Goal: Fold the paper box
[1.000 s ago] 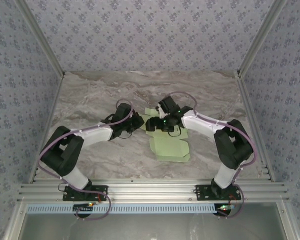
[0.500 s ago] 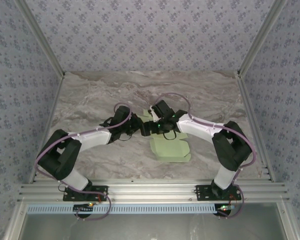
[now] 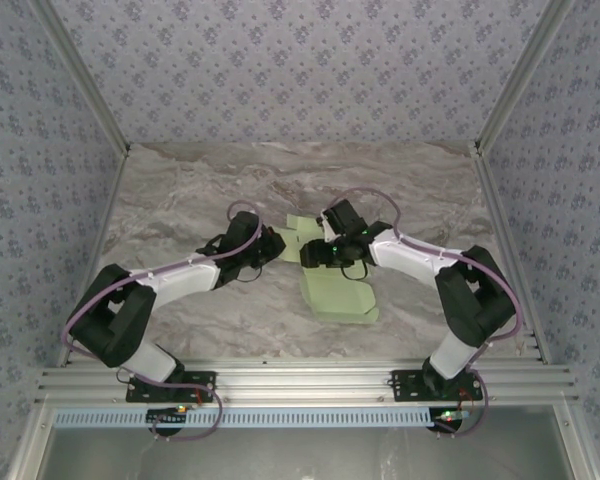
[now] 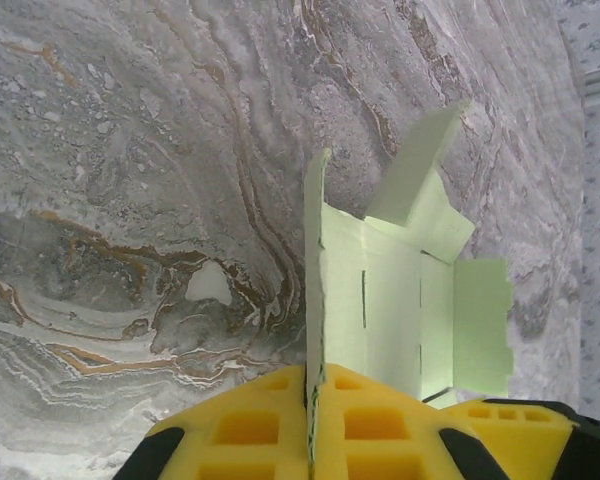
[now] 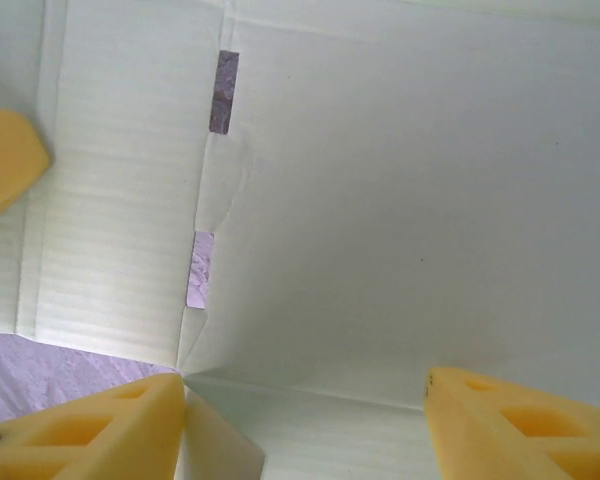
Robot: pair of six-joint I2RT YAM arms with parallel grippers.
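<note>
The paper box (image 3: 338,292) lies near the middle of the table (image 3: 180,200), somewhat toward its near edge, its flat panels resting on the marble; one side flap is stood upright on its crease because its edge is pinched by the left gripper (image 4: 312,385), whose jaws are pressed together on the card; this is judged to be done so that a wall can be formed. The left arm is stretched low from the left, forearm nearly level; the right gripper (image 5: 305,425) is poised close over the inner panel, jaws apart with nothing clasped, seemingly to steady the base; its arm is bent at the elbow and reaches in from the right.
</note>
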